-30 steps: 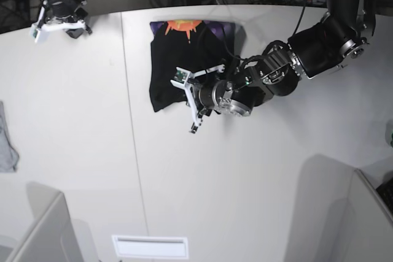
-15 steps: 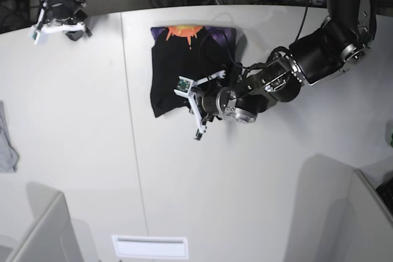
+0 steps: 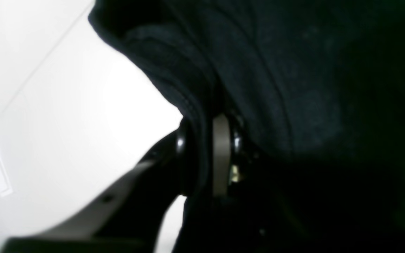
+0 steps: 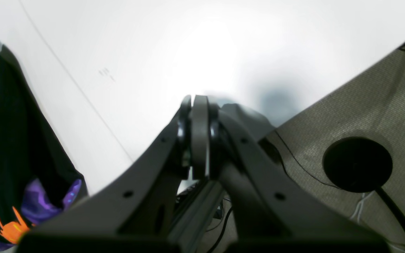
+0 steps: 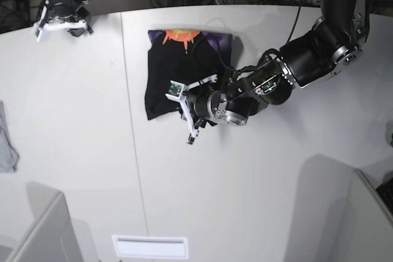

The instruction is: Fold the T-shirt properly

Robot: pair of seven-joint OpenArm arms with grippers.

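Observation:
The black T-shirt (image 5: 166, 81) lies folded on the white table (image 5: 80, 151), its orange and purple print (image 5: 182, 35) showing at the far edge. My left gripper (image 5: 184, 113) sits at the shirt's near edge. In the left wrist view the dark hem (image 3: 174, 80) runs down between the jaws, and the left gripper (image 3: 202, 140) is slightly open around it. My right gripper (image 4: 197, 133) is shut with nothing in it and hangs at the table's far left corner (image 5: 58, 21), well away from the shirt (image 4: 9, 147).
A small grey cloth (image 5: 6, 142) hangs at the table's left edge. Grey dividers stand at the near left (image 5: 37, 231) and near right (image 5: 344, 213). A white slot plate (image 5: 150, 246) lies near the front. Cables and carpet (image 4: 346, 116) lie beyond the far edge.
The left gripper has moved left and toward the near side, taking the shirt's lower edge with it; the shirt has shifted slightly left. The right gripper has barely moved.

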